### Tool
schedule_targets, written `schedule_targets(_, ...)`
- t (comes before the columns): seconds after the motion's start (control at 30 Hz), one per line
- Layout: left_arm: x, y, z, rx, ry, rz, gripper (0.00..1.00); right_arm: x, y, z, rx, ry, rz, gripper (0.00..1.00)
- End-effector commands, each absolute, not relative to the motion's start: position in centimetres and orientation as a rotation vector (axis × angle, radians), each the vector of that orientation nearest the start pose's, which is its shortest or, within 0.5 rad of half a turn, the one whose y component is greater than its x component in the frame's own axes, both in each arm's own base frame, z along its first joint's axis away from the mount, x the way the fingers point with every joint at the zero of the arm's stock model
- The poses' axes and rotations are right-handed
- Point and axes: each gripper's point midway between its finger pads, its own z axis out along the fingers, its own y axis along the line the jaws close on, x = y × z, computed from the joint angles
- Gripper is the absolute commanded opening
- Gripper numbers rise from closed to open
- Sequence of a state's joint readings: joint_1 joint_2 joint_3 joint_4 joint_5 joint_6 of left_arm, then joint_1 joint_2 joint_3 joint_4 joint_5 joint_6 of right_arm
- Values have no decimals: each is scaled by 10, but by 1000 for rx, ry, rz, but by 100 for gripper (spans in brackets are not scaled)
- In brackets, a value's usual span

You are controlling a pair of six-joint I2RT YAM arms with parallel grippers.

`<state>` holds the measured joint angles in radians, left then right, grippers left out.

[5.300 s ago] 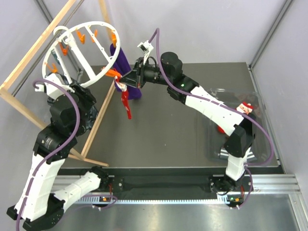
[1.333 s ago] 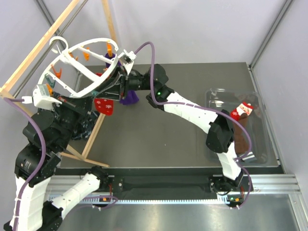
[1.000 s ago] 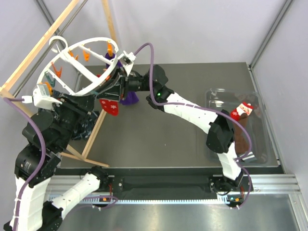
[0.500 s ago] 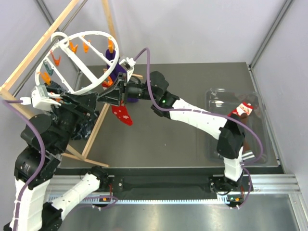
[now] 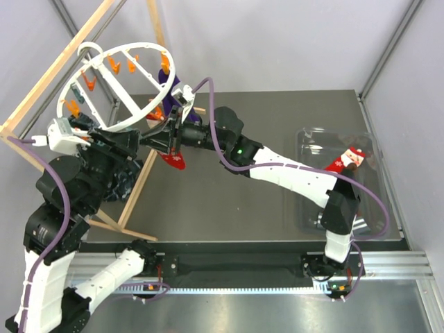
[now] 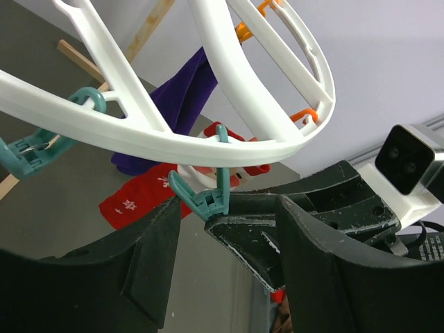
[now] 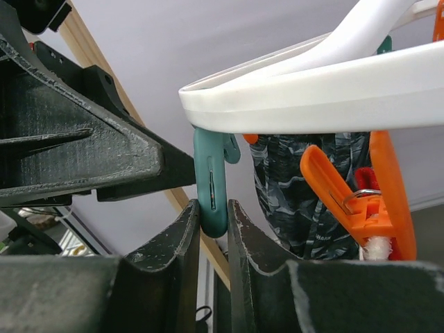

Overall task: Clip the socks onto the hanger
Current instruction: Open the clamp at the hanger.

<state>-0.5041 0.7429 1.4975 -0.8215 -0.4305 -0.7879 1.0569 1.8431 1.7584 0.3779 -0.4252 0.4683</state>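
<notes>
The white ring hanger point(image 5: 118, 83) hangs tilted at the upper left, with orange clips on its rim point(image 6: 229, 149). One red sock point(image 5: 173, 158) hangs under the near rim, apparently from an orange clip point(image 7: 368, 194); it also shows in the left wrist view point(image 6: 139, 198). A second Santa sock point(image 5: 350, 158) lies in the bin at the right. My right gripper point(image 5: 164, 139) is shut on a teal clip point(image 7: 210, 187) under the rim. My left gripper point(image 5: 135, 142) is open, its fingers point(image 6: 139, 263) wide apart around that teal clip point(image 6: 208, 198) and the right gripper's tip.
A pale wooden frame point(image 5: 149, 163) stands at the left around the hanger. A purple sock point(image 5: 168, 83) hangs at the back. Dark teal patterned cloth point(image 5: 128, 182) hangs behind my left arm. A clear plastic bin point(image 5: 371, 208) sits at the right table edge.
The hanger has swung and tilted over the past second. The right arm shifted with it at the rim, and the red sock swung below, now a little higher and more to the left.
</notes>
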Motion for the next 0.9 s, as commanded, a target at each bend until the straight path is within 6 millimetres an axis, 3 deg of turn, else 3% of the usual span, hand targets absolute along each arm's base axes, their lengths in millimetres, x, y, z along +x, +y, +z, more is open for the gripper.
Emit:
schedule_targets(0.0,209,-58,476,-586,1522,-645,61,191,521,472,-789,1143,1498,0)
schedule_targets(0.43,223,-47,472,-648,1531,-537,55,189,518,471,-829,1126,1447,0)
schedule_targets(0.7,227,-52,469,-611,1539,-533,42,186,519,473,-847,1116,1432,0)
schedule_targets(0.8,226,-54,469,-591,1539,-542,25,184,520,475,-855,1111,1437,0)
schedule_targets(0.83,224,-55,471,-582,1533,-556,19,183,520,474,-860,1112,1439,10)
schedule_targets(0.87,224,-56,471,-570,1533,-558,0,183,520,474,-861,1118,1440,20)
